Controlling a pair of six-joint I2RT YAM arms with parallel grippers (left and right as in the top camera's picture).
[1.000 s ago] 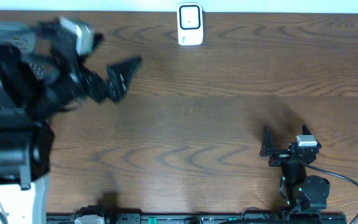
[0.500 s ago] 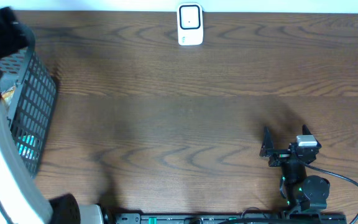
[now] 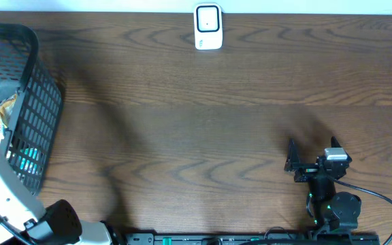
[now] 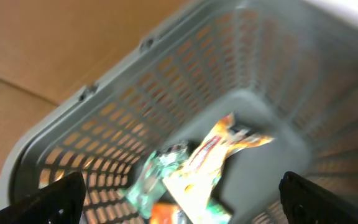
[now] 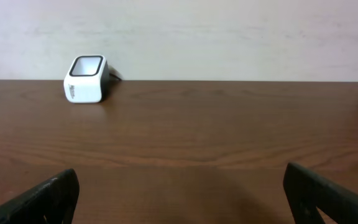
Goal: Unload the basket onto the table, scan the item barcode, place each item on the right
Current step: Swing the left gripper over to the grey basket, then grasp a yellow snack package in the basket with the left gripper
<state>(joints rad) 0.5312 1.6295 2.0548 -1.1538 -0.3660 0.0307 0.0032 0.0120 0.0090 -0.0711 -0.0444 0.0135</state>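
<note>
Left gripper: the left gripper (image 4: 188,198) hangs above the basket with its jaws spread wide and nothing between them. Only its two dark fingertips (image 4: 61,196) show, at the lower corners of the left wrist view.
Right gripper: the right gripper (image 5: 185,198) is released too, jaws wide apart and empty. It sits low over the near right part of the table and faces the scanner.
Basket: a grey plastic mesh basket (image 3: 43,109) stands at the left end of the dark brown wooden table (image 3: 182,122).
Items: an orange and yellow packet (image 4: 213,149) lies on the basket floor, touching a green packet (image 4: 148,180) beside it. The view is blurred, so these are probably snack packets, and no barcode can be made out.
Scanner: a white box-shaped barcode scanner (image 3: 208,27) stands upright at the far edge of the table, near the middle. It is well apart from the basket and from both grippers.
</note>
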